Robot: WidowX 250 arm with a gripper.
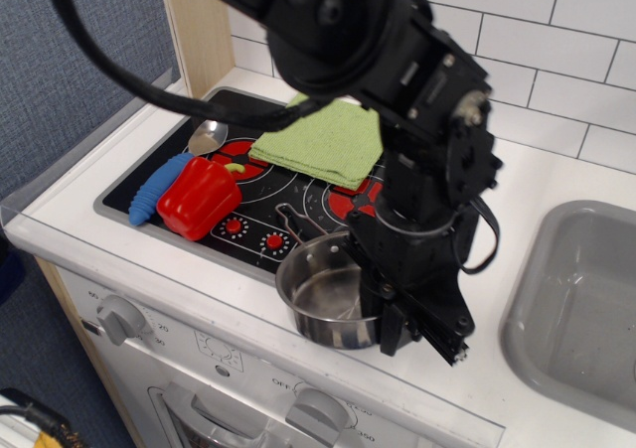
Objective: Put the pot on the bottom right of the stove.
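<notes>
The small shiny steel pot (pixel 320 300) is at the front right of the black stove (pixel 298 202), low over or resting on its front grey rim; I cannot tell if it touches. Its thin wire handle (pixel 290 217) points back towards the burners. My black gripper (pixel 384 311) reaches down from above and is shut on the pot's right wall. The arm hides the stove's right part and part of its right-hand burner.
A red toy pepper (pixel 199 198) and a silver spoon with a blue handle (pixel 159 186) lie on the stove's left side. A green cloth (pixel 320 142) covers the back burners. The grey sink (pixel 586 299) is at the right. Oven knobs (pixel 121 317) are below the front edge.
</notes>
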